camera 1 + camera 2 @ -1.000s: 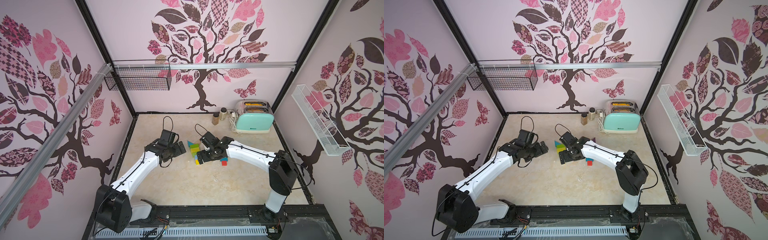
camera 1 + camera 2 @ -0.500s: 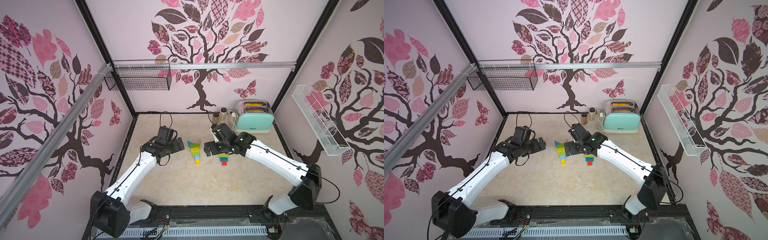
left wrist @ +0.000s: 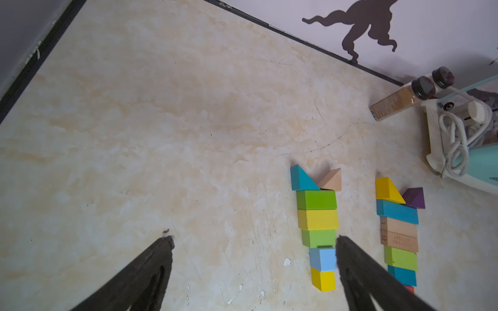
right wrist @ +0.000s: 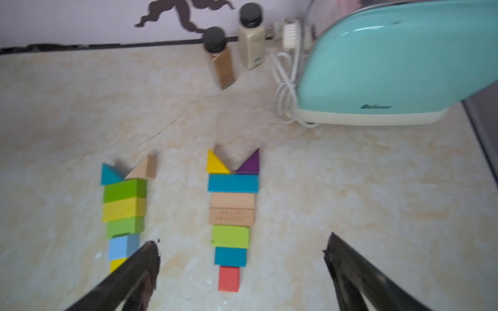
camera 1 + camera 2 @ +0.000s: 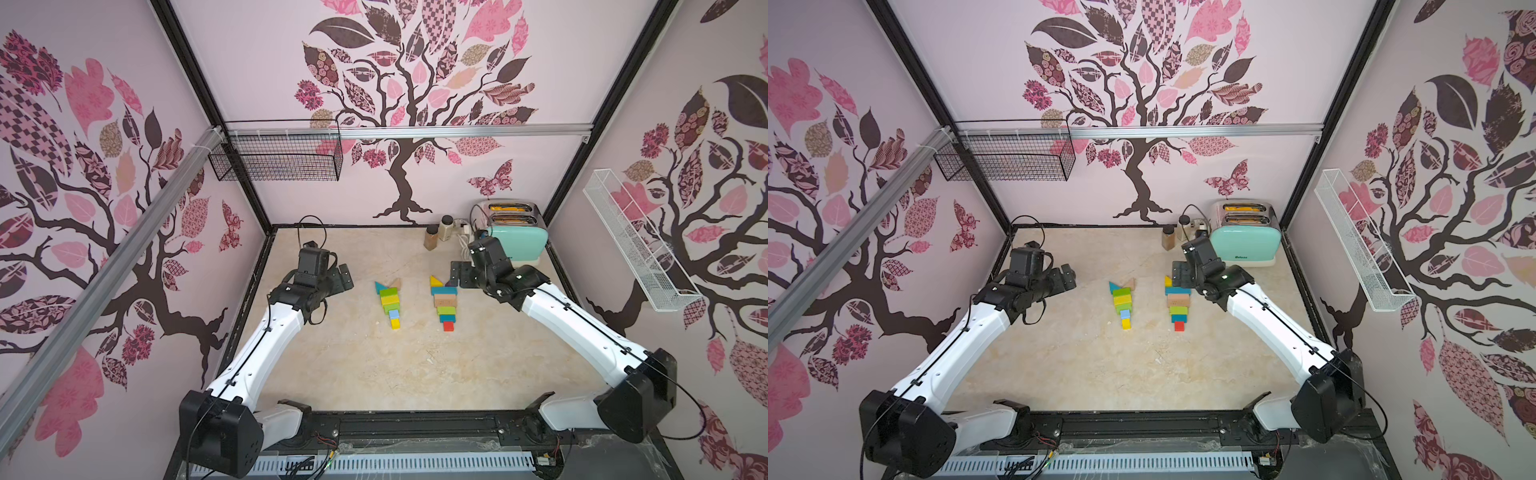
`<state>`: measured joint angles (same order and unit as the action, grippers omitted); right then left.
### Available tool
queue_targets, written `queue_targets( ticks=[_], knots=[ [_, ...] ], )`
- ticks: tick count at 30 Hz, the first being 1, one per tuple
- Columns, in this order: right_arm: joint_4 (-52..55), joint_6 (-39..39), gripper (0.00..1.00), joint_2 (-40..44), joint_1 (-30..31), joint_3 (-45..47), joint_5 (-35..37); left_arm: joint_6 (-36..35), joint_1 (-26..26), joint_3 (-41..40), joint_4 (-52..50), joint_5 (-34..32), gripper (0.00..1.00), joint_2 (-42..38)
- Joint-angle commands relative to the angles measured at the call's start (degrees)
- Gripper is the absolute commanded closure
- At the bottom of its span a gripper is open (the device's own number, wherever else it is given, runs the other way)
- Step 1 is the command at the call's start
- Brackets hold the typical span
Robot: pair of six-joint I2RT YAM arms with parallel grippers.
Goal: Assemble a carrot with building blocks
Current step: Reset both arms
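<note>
Two carrots of blocks (image 5: 390, 305) lie mid tabletop (image 5: 374, 374): wedges (image 4: 217, 165) fan as leaves toward the far edge, rows narrowing to a cube (image 4: 228, 278) tip. Left claw (image 5: 344, 277), right claw (image 5: 460, 275) gape empty, flanking; build looks done.

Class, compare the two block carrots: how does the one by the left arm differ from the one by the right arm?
Tip: the left-arm carrot ends in a yellow cube, the right-arm carrot in a red cube.
Leaves: left-arm carrot has a teal wedge and tan wedge; right-arm carrot a yellow wedge and purple wedge.
Count: left-arm carrot seven blocks, right-arm carrot eight.
Both lie flat, narrowing to one cube.
</note>
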<state>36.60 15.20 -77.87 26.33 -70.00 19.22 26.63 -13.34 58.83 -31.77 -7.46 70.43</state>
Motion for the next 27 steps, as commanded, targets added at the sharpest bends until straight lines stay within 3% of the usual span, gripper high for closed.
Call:
queue_targets(
  ticks=[1,4,9,15,17,21,27],
  knots=[
    [-7.64,-2.62,0.01,2.58,-5.5,5.13,7.86,-4.9,1.08,-4.24,7.45,-4.92,0.02,-0.22],
    [-23.95,-6.33,0.01,6.47,-11.42,18.22,9.09,-8.61,1.64,-7.38,11.58,-10.39,0.02,0.58],
    [-48.2,-4.67,0.01,6.8,-22.48,37.13,5.32,-11.74,5.25,-14.49,23.1,-12.14,0.02,-0.18],
    [-68.76,-10.05,0.01,-3.26,-23.25,42.96,5.99,-14.16,11.39,-20.18,32.27,-10.03,0.02,-0.18],
    [-66.11,-10.63,0.01,-4.84,-23.41,40.14,4.27,-15.34,13.18,-21.77,35.26,-9.77,0.02,0.44],
    [-73.37,-12.44,0.01,-8.93,-23.41,41.13,2.61,-17.46,15.48,-24.59,43.02,-9.05,0.02,2.18],
    [-81.3,-14.38,0.01,-7.62,-23.36,46.29,-2.24,-19.29,16.09,-29.49,56.52,-8.3,0.02,6.92]
  ],
)
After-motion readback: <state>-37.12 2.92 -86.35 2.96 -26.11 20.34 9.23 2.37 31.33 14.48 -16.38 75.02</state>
